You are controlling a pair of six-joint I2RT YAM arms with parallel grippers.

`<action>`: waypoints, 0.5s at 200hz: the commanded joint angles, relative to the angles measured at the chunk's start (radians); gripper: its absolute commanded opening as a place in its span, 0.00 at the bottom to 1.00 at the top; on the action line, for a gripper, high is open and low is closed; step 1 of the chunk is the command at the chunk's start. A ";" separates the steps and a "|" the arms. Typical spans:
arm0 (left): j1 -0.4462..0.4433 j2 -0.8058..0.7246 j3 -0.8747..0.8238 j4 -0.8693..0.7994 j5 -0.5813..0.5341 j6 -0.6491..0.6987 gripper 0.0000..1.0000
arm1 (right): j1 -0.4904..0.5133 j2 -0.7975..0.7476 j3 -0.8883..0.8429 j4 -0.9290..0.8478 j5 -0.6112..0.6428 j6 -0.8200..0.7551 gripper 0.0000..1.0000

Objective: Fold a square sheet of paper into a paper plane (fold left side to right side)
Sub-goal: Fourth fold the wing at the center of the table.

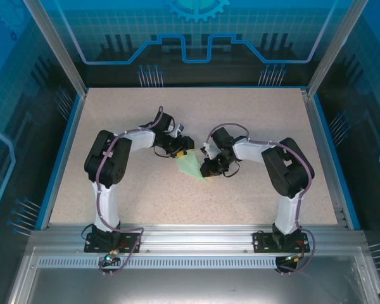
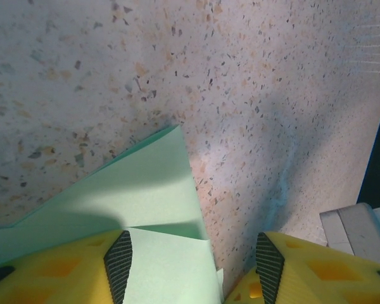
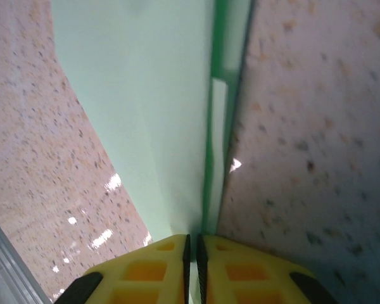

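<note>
Nearest us, our right tool [image 3: 192,239] is pinched tight on the edge of the pale green paper plane [image 1: 191,166], which lies mid-surface [image 1: 259,120] between the arms, and just past it our left tool [image 2: 193,253] hovers over its folded flaps, fingers apart.

The left arm [image 1: 107,166] and the right arm [image 1: 285,166] are bent inward toward each other, the left gripper [image 2: 193,256] being held low with its jaws parted and the right gripper [image 3: 193,247] pinched closed on an edge of the paper plane [image 3: 145,95].
</note>
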 commanded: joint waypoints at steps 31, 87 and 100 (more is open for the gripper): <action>-0.005 0.045 -0.023 -0.029 -0.051 -0.003 0.58 | 0.022 -0.139 -0.043 0.004 0.005 0.109 0.12; -0.011 0.057 -0.006 -0.036 -0.056 -0.007 0.58 | 0.060 -0.090 -0.056 0.210 0.018 0.393 0.12; -0.011 0.062 -0.004 -0.036 -0.056 -0.009 0.58 | 0.066 -0.071 -0.056 0.252 0.040 0.439 0.12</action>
